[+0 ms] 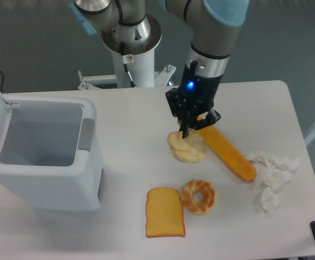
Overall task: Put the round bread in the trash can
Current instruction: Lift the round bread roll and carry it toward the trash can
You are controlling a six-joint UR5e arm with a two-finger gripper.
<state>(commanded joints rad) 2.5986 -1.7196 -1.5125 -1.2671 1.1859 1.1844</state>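
Observation:
The round bread [186, 147], a pale yellow-beige knotted bun, hangs from my gripper [187, 131] near the middle of the table, well above the surface. My gripper's dark fingers are shut on the bun's top. The trash can [43, 154], a large white-grey bin, stands at the left with its lid swung open and its inside showing bare. The bun is well to the right of the bin's opening.
A long orange baguette [230, 154] lies just right of the bun. A brown ring-shaped bread [198, 196] and a square toast slice [165, 212] lie nearer the front. Crumpled white paper [271, 174] sits at the right edge.

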